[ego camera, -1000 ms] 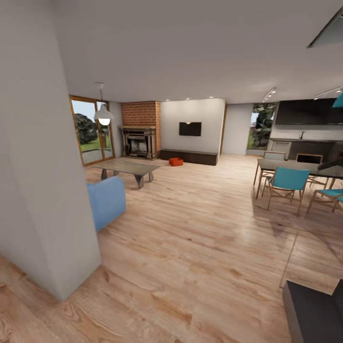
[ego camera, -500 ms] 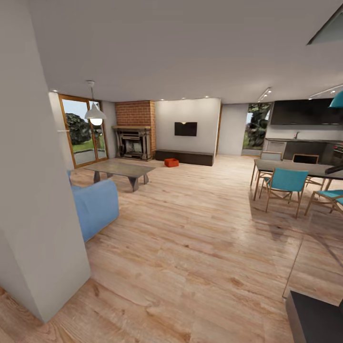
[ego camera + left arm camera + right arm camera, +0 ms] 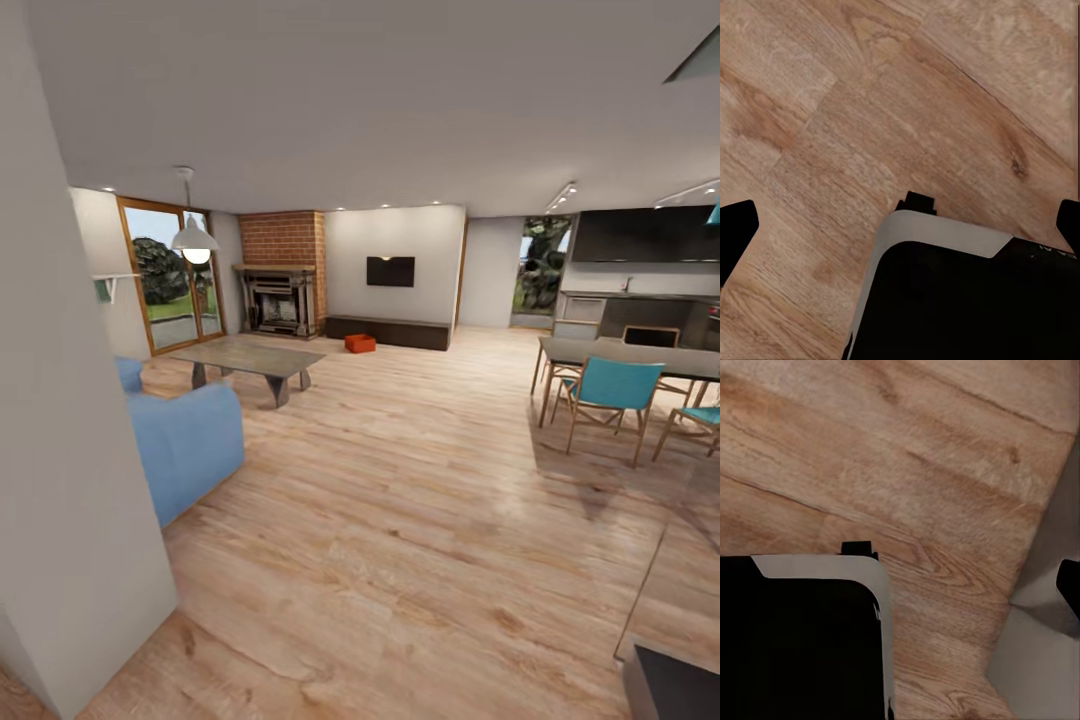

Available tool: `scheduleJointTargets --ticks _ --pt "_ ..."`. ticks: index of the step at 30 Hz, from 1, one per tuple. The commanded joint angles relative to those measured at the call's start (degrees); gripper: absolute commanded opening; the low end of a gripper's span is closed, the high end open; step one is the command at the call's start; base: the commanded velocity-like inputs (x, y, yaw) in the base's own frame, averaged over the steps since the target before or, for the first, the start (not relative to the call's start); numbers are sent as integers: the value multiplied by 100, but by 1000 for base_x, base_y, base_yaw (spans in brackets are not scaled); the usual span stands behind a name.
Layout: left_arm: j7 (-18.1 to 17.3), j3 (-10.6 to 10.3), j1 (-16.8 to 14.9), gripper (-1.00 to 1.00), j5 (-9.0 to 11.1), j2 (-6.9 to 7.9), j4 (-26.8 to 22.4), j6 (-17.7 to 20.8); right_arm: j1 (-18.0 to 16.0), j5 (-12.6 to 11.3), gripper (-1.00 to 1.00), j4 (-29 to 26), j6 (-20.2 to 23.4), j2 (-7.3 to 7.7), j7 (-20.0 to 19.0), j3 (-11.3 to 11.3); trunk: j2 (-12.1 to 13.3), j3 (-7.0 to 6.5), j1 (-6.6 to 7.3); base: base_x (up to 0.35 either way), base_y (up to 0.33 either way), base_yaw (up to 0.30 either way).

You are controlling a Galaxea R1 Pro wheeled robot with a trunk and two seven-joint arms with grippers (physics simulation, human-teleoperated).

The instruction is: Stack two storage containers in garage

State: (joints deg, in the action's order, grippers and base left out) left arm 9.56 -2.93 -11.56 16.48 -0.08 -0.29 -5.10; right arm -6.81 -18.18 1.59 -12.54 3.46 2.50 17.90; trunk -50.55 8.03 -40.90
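Note:
I am in the living room, looking over its light wood plank floor [image 3: 400,500]. One orange-red storage container [image 3: 359,343] sits on the floor far ahead, in front of the low dark TV bench [image 3: 388,331]. My left gripper [image 3: 904,223] hangs open over the planks, beside my dark base, with nothing between its fingers. One fingertip [image 3: 1071,585] of my right gripper shows far out at the frame edge, so that gripper is open too, and it is empty. The garage is out of view.
A pale wall corner [image 3: 70,450] stands close on my left, with the blue sofa [image 3: 185,440] just beyond it. Further in are the coffee table [image 3: 250,358], the brick fireplace [image 3: 280,298] and the glass doors [image 3: 170,275]. A dining table with teal chairs [image 3: 610,385] is at the right.
The whole head view has shifted: the wall corner has slid left and more of the sofa shows, so the camera has moved. Nothing in the room has moved.

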Motion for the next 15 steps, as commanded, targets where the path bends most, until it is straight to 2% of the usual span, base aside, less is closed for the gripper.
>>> scheduleJointTargets --ticks 1,15 --pt "11 -32 -4 100 43 -1 3 -17 -7 -40 100 17 -30 -3 8 48 -5 5 -4 322 0 0" --pt "11 -32 -4 100 40 -1 3 -17 -8 -45 100 17 -29 -3 14 47 -5 -9 -4 322 0 0"
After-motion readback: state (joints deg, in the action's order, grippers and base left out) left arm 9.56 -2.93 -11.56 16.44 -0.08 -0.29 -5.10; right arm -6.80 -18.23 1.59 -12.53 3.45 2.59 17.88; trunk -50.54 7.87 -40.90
